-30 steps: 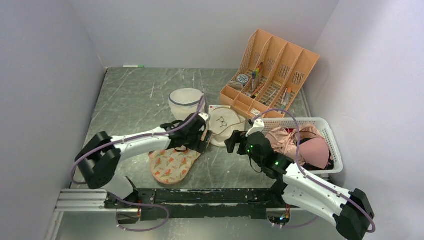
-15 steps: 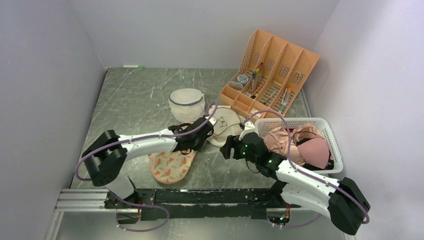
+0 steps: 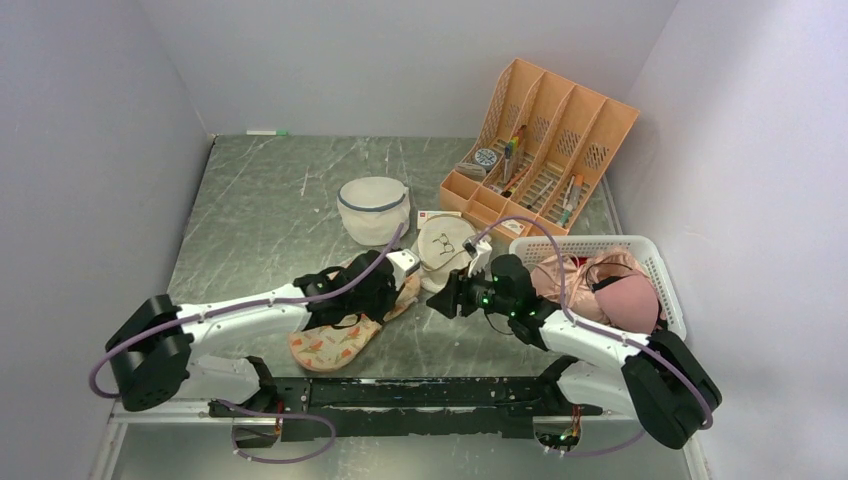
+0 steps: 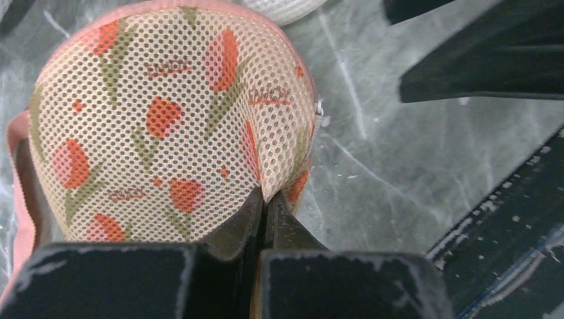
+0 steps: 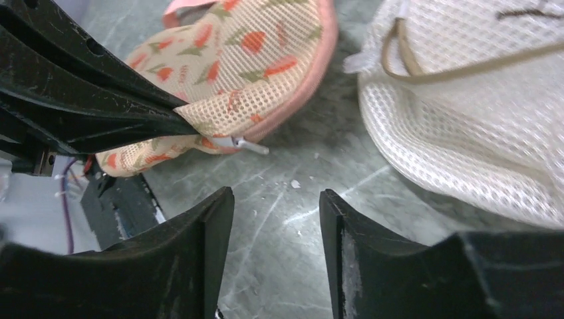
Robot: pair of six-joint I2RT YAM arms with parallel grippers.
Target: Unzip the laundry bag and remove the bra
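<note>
Left gripper (image 4: 266, 203) pinches shut a fold of the beige tulip-print mesh laundry bag (image 4: 159, 119) on the grey table (image 5: 319, 183), probably steadying it so the open right gripper (image 5: 276, 199) can take the metal zip pull (image 5: 251, 144).

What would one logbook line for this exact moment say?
left pincer: shut on tulip-print beige mesh laundry bag | right pincer: open, facing bag's silver zip pull | zip pull: not yet gripped

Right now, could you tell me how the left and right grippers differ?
The left gripper is shut, pinching mesh of the laundry bag; the right gripper is open, holding nothing. The left touches the bag; the right sits apart, facing the zip pull. Both are black.
</note>
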